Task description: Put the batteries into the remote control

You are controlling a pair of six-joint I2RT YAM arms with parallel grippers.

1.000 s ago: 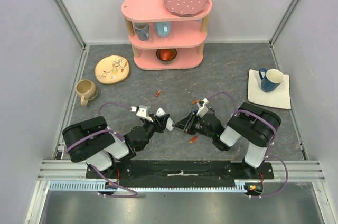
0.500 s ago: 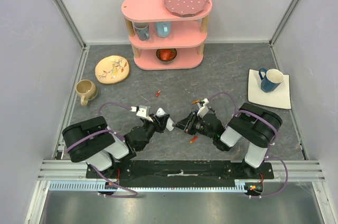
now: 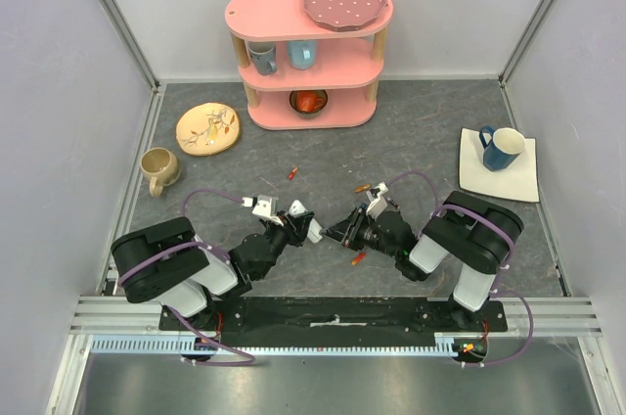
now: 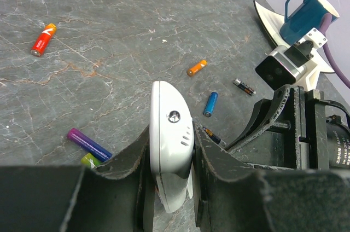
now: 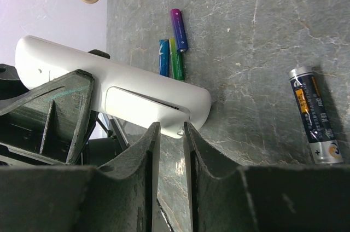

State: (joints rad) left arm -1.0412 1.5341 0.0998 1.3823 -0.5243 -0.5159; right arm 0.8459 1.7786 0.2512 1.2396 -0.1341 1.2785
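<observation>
Black jaws of the left gripper (image 4: 172, 152) are clamped hard on the remote control (image 4: 169, 114), pinching its long sides and holding it over the table (image 4: 109, 13). Facing it, the right gripper (image 5: 169, 129) has its jaws only narrowly parted, with the tips at the handset's lower edge beside the battery cover (image 5: 136, 100). I cannot tell whether they nip that edge or merely touch it. Neither claw carries a cell.

Around them the batteries (image 4: 197, 68) lie loose. A purple cell (image 5: 179, 22), blue cell (image 5: 163, 57) and green cell (image 5: 175, 59) are bunched just behind the remote. A dark grey cell (image 5: 316, 114) lies to one side and an orange-red cell (image 4: 43, 39) well apart.

The cover looks closed, so opening the compartment seems to be the step in hand. Next, the right claw needs to slide or lever that cover free while the left holds firm.
</observation>
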